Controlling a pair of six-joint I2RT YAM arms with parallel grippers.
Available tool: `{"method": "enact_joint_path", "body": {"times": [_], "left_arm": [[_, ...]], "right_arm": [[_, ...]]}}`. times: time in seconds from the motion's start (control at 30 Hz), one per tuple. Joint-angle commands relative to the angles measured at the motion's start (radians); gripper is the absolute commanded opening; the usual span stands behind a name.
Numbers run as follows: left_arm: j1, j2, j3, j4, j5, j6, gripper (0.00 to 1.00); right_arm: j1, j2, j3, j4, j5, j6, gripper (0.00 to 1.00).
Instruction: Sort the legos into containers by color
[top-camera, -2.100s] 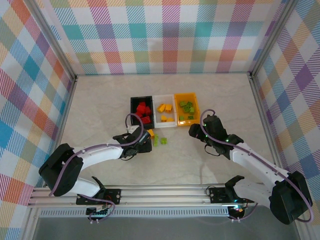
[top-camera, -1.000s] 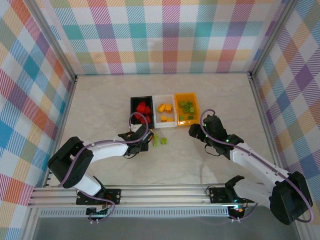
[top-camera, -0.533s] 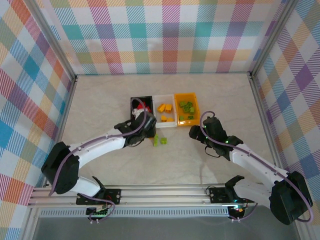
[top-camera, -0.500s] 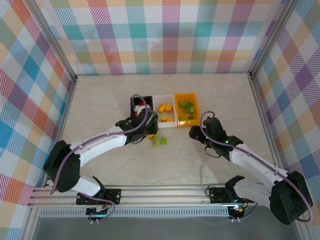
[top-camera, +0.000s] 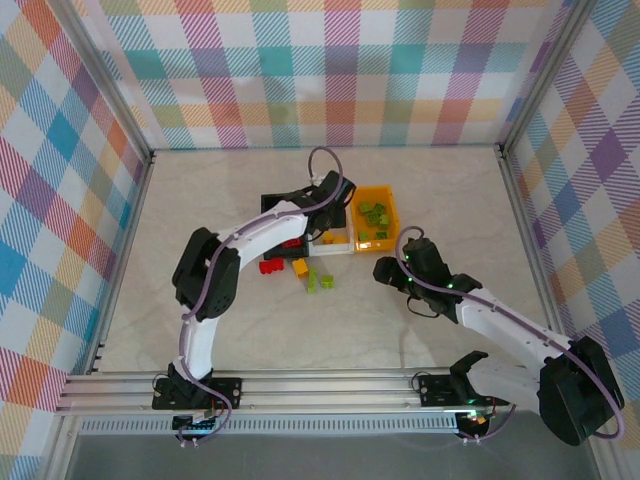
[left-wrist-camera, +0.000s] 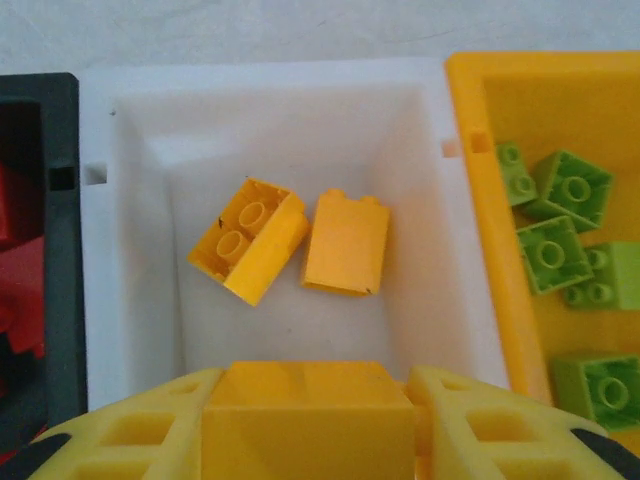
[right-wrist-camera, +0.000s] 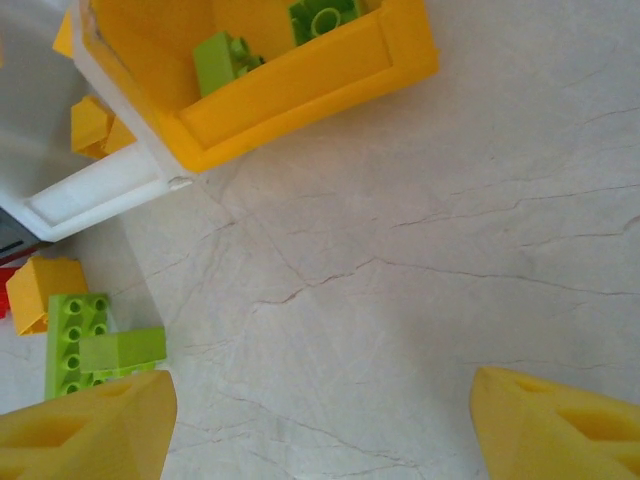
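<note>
1. The left end effector is pinching a yellow brick between its two yellow plastic fingers, which press on the brick's smooth flat sides.
2. The held brick hangs over the near end of the white bin, above its open top.
3. In that bin, beyond the held brick, lie two more yellow bricks. One is tipped so that its hollow round sockets show. The other shows a plain smooth face. The two lie just beside each other.
4. The white bin is matte, rectangular and thin-walled, with a small notch on each long wall.
5. The black bin touches it on one side and holds red bricks. The orange bin touches it on the other side and holds lime green bricks with round studs.
6. The right end effector has its fingers spread wide and holds nothing. It hangs over bare counter, a pale stone-look surface with fine dark veins, near the orange bin's corner.
7. Loose green bricks lie on the counter near one of its fingers, with a loose yellow brick just beside them. A loose red brick lies in front of the black bin.
</note>
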Motion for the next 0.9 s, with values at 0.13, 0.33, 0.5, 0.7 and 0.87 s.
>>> {"method": "enact_joint_path", "body": {"times": [0.13, 0.33, 0.5, 0.7, 0.87], "left_arm": [[0.005, 0.021, 0.107, -0.092, 0.009, 0.032, 0.59], [0.002, -0.202, -0.053, -0.001, 0.073, -0.003, 0.91], [-0.019, -0.523, -0.401, 0.122, 0.096, -0.063, 1.0], [-0.059, -0.898, -0.793, 0.096, 0.032, -0.144, 1.0], [-0.059, -1.109, -0.991, 0.035, 0.017, -0.218, 1.0]], "right_arm": [[0.069, -0.005, -0.005, 0.048, -0.027, 0.016, 0.78], [0.16, 0.081, 0.041, 0.082, 0.007, 0.025, 0.78], [0.23, 0.215, 0.109, 0.134, 0.021, 0.016, 0.76], [0.298, 0.387, 0.222, 0.147, 0.043, -0.016, 0.75], [0.329, 0.502, 0.307, 0.12, 0.07, -0.03, 0.75]]}}
